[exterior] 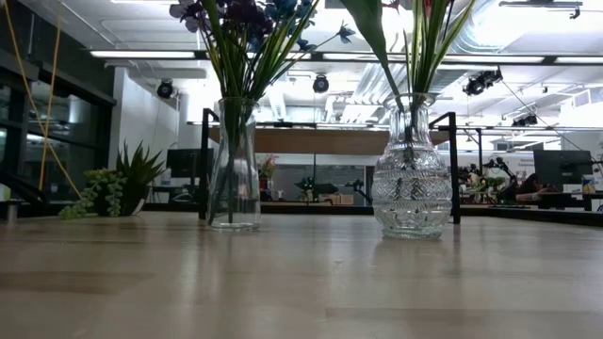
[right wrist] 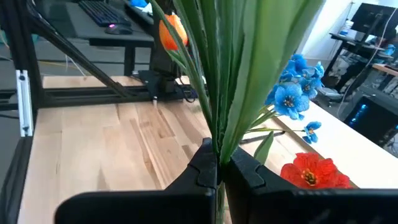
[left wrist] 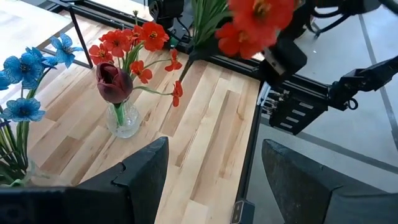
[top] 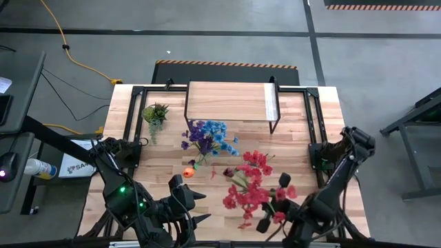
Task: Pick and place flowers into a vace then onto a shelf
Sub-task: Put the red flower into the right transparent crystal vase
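Your table (top: 303, 131) carries the shelf (top: 227, 102) at its far edge, well ahead of both grippers and bare on top. The left arm waits at the near left corner, its left gripper (top: 196, 207) standing open and holding nothing, its two fingers (left wrist: 140, 177) spread above bare planks. Just ahead of it stands the tall vase (exterior: 234, 165) with the blue flowers (top: 210, 134) and purple ones in it.

Your right gripper (right wrist: 219, 168) sits at the near right edge, shut on a bunch of green stems (right wrist: 239, 81). The red blooms (top: 251, 196) of that bunch spread out just to its left and ahead. Beyond them, the round vase (exterior: 411, 174) holds the red flowers (left wrist: 127, 43) and one maroon bud (left wrist: 112, 81). From above you probably cannot tell where the held bunch ends and the vase's flowers begin.

An orange bloom (top: 188, 171) hangs above the table ahead of the left gripper, beside the tall vase. A small plant (top: 155, 114) stands left of the shelf.
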Robot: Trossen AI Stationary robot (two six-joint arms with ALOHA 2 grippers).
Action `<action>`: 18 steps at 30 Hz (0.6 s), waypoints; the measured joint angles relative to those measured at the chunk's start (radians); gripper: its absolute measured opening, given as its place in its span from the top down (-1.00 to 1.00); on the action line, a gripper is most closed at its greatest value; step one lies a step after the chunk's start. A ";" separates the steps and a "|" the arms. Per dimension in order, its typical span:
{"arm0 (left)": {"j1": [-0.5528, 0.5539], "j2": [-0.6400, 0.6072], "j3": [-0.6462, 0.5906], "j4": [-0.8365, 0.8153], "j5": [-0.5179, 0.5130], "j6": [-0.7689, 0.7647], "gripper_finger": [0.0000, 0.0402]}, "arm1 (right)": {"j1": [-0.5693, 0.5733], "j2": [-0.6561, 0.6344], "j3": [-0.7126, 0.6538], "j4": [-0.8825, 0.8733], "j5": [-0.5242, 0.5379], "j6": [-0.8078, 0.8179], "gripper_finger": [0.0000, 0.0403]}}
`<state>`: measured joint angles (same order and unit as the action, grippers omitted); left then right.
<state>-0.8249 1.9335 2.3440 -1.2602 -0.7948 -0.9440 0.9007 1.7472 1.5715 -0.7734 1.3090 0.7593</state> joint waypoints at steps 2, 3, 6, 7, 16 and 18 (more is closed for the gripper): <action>0.000 0.000 0.000 0.000 0.000 0.000 -0.45 | -0.009 0.007 0.000 0.000 0.005 0.000 1.00; 0.000 0.000 0.000 0.000 0.000 0.000 -0.45 | -0.011 0.008 0.000 -0.001 0.013 0.000 1.00; 0.000 0.000 0.000 0.000 -0.001 0.000 -0.45 | -0.020 0.009 0.000 -0.014 0.028 0.001 1.00; 0.000 0.000 0.000 0.000 -0.001 0.000 -0.45 | -0.024 0.009 0.000 -0.019 0.033 0.000 1.00; 0.000 0.000 0.000 -0.008 0.000 0.000 -0.45 | -0.053 0.009 -0.072 0.017 0.033 0.050 1.00; 0.000 0.000 0.000 -0.015 0.000 0.000 -0.45 | -0.061 0.009 -0.112 0.088 0.019 0.054 1.00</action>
<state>-0.8249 1.9335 2.3440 -1.2752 -0.7948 -0.9440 0.8393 1.7561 1.4593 -0.6850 1.3285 0.8132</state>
